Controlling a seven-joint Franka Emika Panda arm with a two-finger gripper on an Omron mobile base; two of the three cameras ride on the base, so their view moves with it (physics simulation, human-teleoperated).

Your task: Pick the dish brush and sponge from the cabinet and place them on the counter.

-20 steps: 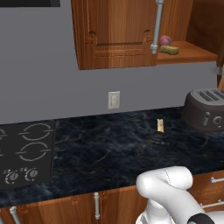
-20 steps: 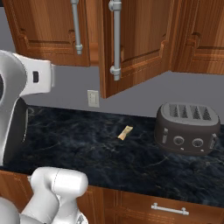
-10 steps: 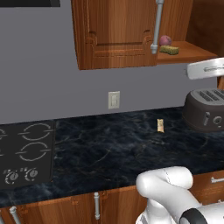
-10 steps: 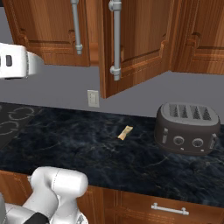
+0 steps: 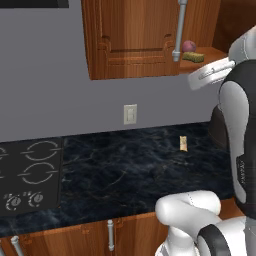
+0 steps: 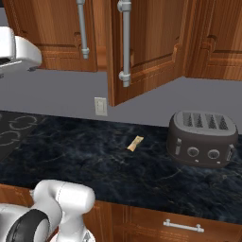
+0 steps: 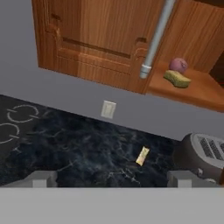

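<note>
The cabinet hangs above the counter with one door swung open. On its wooden shelf the yellow-tan sponge lies just in front of a purple-red ball. A small pale and tan bar rests on the black counter near the wall. My gripper is open with nothing between its tips. It hangs in the air, well back from the shelf and above the counter.
A dark toaster stands on the counter to the right, under the shelf. The stovetop lies at the left. A wall outlet sits below the cabinet. The door's long silver handle hangs left of the sponge.
My arm has risen and swung into the right side of the left base view, covering most of the toaster there. The sponge, ball and small bar have stayed put.
</note>
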